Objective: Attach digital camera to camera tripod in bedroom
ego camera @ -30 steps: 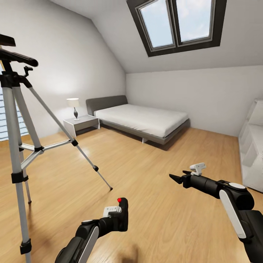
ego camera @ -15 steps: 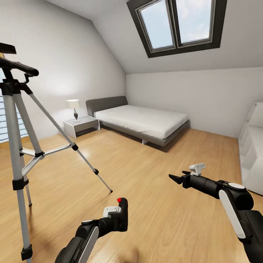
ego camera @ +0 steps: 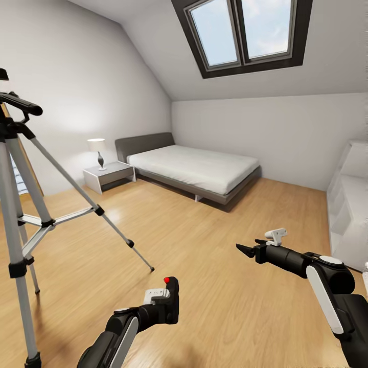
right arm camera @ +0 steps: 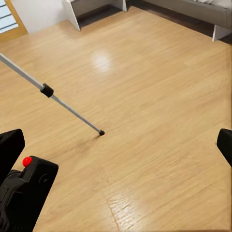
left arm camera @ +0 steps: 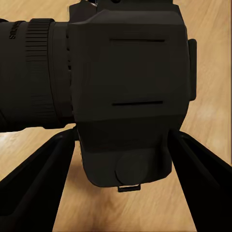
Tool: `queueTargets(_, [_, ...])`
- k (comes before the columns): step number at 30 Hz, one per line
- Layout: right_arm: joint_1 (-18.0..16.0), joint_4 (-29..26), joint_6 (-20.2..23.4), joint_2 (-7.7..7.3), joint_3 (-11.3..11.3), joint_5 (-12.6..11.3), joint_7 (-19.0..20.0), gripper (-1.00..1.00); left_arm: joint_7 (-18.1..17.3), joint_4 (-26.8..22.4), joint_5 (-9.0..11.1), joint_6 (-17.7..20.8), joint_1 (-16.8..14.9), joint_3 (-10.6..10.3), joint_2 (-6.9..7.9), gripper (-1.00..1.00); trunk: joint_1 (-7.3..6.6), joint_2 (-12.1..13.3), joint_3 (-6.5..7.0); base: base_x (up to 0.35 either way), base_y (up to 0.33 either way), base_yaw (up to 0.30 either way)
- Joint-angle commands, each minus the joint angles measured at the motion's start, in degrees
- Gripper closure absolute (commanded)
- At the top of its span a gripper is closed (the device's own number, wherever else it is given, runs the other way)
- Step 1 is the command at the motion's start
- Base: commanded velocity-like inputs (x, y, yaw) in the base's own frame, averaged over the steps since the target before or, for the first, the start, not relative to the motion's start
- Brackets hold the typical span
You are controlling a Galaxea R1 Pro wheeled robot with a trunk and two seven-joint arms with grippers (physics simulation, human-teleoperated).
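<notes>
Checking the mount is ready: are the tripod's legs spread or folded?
Spread. The tripod stands on the floor with its legs splayed apart, braces extended between them.

Counted are one digital camera (ego camera: 173, 299), one camera tripod (ego camera: 23, 214), one bed (ego camera: 191, 167), one nightstand (ego camera: 108, 175), one lamp (ego camera: 97, 152), two grippers.

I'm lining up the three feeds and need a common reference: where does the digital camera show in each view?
Head view: the digital camera sits low and centre, held in the left gripper.
Left wrist view: its black body takes up most of the picture, lens to one side.
Right wrist view: it shows at a lower corner, red button up.
Shared landmark: the light wood floor.
</notes>
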Motion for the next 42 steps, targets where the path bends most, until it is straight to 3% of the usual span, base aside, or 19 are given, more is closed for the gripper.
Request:
queueTargets(1, [0.0,0.0,0.4,0.00,-0.1,-0.1,0.2,-1.00,-0.1,-0.1,0.1,0.3,0.0,0.1,-0.01,1.00,-0.24,0.4,0.05,0.000,0.000,-0.153])
queueTargets(21, [0.0,0.0,-0.1,-0.27,0.2,-0.2,1.0,-1.00,1.6,-0.1,0.3,0.3,0.0,0.0,-0.02,1.00,-4.63,8.4,3.29,0.000,0.000,-0.040])
queueTargets(23, [0.0,0.0,-0.1,-0.44,0.1,-0.2,2.6,-1.00,1.7,-0.1,0.3,0.3,0.0,0.0,-0.02,1.00,-5.07,9.2,3.65,0.000,0.000,-0.001])
queueTargets(30, [0.0,0.0,-0.1,-0.84,-1.0,-0.1,15.4,-1.00,1.9,-0.1,0.4,0.3,0.0,0.0,-0.02,1.00,-6.61,12.0,4.91,0.000,0.000,0.000])
queueTargets(42, [0.0,0.1,-0.1,-0.84,-1.1,0.1,19.0,-1.00,1.5,-0.1,0.5,0.3,0.0,0.0,-0.09,1.00,-9.24,16.8,7.06,0.000,0.000,0.000])
